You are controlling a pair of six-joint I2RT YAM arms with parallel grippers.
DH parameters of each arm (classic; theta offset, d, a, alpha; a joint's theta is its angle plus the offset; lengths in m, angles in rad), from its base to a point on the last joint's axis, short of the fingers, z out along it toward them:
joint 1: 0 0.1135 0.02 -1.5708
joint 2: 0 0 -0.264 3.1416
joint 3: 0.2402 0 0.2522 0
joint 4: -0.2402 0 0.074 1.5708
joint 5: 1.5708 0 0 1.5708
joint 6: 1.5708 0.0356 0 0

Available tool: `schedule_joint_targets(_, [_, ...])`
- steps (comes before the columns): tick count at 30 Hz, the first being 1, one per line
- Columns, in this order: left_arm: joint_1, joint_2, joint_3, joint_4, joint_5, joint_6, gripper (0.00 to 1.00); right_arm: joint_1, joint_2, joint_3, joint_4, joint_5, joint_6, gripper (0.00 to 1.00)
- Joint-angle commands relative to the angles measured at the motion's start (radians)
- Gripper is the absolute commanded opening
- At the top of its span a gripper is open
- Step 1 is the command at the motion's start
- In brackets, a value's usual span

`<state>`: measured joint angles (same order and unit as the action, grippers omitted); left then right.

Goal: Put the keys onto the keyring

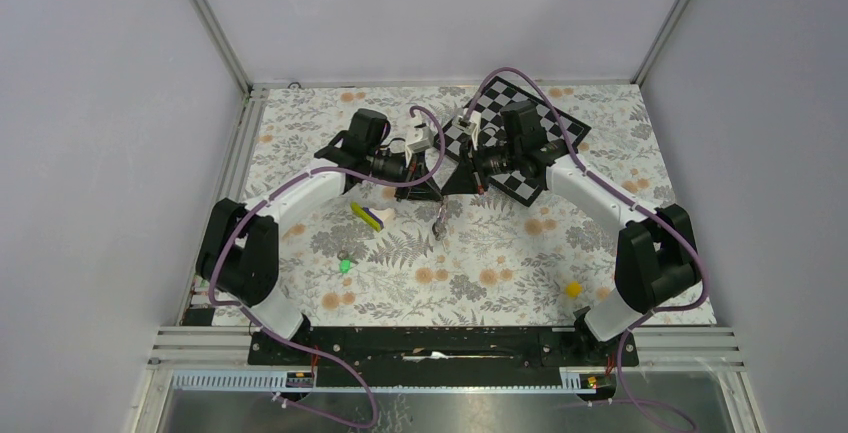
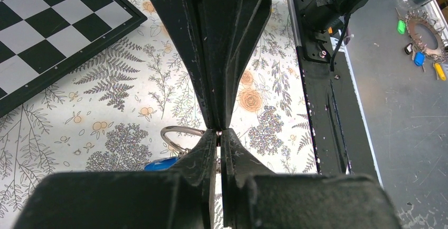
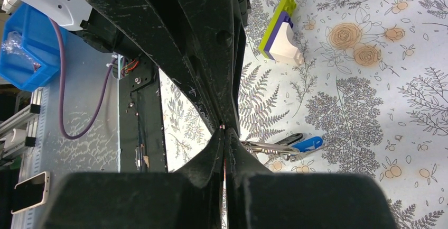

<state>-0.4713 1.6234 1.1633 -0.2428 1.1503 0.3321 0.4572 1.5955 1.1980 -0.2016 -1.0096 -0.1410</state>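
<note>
Left claw (image 2: 220,136) and right claw (image 3: 224,134) pinch the keyring (image 2: 177,131) tip to tip, blue key (image 3: 309,144) already on. Next, I think: fetch the green key (image 1: 345,265), well apart.

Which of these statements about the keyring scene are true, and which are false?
1. The left claw and the right claw are both shut. True.
2. The blue key is right beside the keyring. True.
3. The green key hangs from the keyring. False: it lies alone on the floral cloth, near the left arm.
4. The right claw holds the wedge block. False: the block lies free on the cloth.
5. The yellow key sits near the base of the right arm. True.
</note>
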Motion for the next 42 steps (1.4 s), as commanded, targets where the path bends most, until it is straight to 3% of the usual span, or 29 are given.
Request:
schedule_joint_targets(1, [-0.006,0.004,0.026,0.052,0.039,0.002,0.06,0.019,-0.022,0.021,0.026,0.024,-0.006,0.0])
schedule_joint_targets(25, [0.02,0.016,0.021,0.051,0.049,-0.002,0.2,-0.008,-0.022,0.01,0.048,0.031,0.013,0.0])
schedule_joint_targets(27, [0.022,0.016,0.02,0.052,0.049,-0.001,0.17,-0.01,-0.022,0.01,0.05,0.031,0.015,0.0])
schedule_joint_targets(31, [0.024,0.015,0.011,0.051,0.038,0.016,0.01,-0.016,-0.023,0.002,0.055,0.035,0.017,0.0])
schedule_joint_targets(35, [0.047,0.018,0.01,-0.018,0.004,0.116,0.05,-0.038,-0.036,-0.022,0.051,0.074,-0.007,0.0])
schedule_joint_targets(42, [0.082,0.038,-0.018,-0.134,-0.208,0.245,0.24,-0.037,-0.054,-0.074,-0.034,0.241,-0.169,0.32])
